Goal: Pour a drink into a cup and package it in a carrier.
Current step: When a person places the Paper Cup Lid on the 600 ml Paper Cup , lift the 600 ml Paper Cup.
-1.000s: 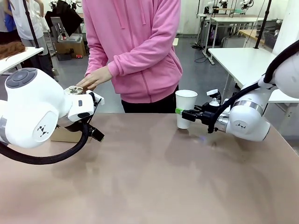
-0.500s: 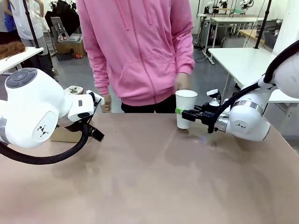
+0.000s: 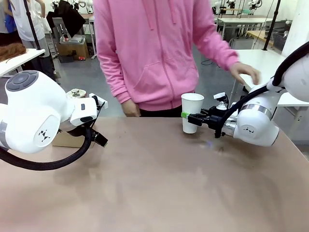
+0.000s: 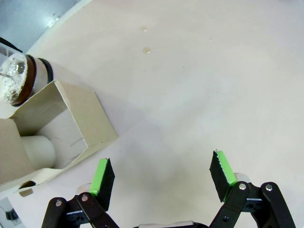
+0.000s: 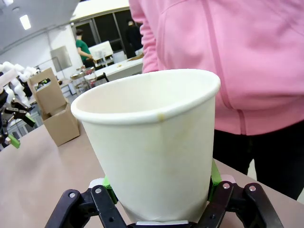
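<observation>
Right hand [image 3: 189,116] is clamped low on the empty, lidless cup [image 3: 192,102], upright just right of centre on the surface [image 3: 154,183]. Best hold it level and steady for the pour (a harder squeeze could buckle paper). Left hand [image 4: 162,173] hangs wide open beside the carrier [image 4: 71,123], at left.

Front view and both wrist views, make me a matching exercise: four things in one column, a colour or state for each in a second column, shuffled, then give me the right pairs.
Things
1. cup
2. left gripper
3. right gripper
4. carrier

Colours or states
A. brown cardboard
B. shut around the cup
C. open above bare tabletop
D. white, open-topped

Pairs: 1-D, 2-C, 3-B, 4-A.
</observation>
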{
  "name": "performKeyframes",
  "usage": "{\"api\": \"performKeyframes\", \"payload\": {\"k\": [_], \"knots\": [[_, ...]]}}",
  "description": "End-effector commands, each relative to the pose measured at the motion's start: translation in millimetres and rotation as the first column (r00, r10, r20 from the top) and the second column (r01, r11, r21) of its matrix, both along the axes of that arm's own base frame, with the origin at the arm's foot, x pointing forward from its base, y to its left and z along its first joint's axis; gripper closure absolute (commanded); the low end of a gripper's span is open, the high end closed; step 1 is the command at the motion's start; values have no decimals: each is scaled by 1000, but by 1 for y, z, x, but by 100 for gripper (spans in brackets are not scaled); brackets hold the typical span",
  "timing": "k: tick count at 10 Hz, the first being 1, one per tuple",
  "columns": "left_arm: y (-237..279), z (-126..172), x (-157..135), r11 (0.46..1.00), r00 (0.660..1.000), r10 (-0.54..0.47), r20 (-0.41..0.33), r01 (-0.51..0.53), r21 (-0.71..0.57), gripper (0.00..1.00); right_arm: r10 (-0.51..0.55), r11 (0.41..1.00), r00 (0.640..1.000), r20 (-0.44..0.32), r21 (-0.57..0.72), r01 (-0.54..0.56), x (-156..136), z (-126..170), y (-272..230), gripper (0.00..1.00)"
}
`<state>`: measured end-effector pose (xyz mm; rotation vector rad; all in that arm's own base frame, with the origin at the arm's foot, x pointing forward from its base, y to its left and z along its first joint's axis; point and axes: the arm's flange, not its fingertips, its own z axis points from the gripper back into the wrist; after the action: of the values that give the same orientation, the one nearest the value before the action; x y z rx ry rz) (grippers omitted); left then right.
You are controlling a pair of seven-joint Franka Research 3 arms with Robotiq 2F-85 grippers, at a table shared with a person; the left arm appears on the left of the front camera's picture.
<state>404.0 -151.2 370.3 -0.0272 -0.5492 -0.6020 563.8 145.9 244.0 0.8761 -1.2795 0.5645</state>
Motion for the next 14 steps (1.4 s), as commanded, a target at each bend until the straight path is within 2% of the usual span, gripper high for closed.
{"api": "performKeyframes", "payload": {"k": [1, 14], "knots": [[0, 0, 0, 1000, 1000, 0, 0, 0, -1, 0, -9, 1000, 1000, 0, 0, 9, 0, 2, 3, 20], [0, 0, 0, 1000, 1000, 0, 0, 0, -1, 0, -9, 1000, 1000, 0, 0, 9, 0, 2, 3, 20]]}}
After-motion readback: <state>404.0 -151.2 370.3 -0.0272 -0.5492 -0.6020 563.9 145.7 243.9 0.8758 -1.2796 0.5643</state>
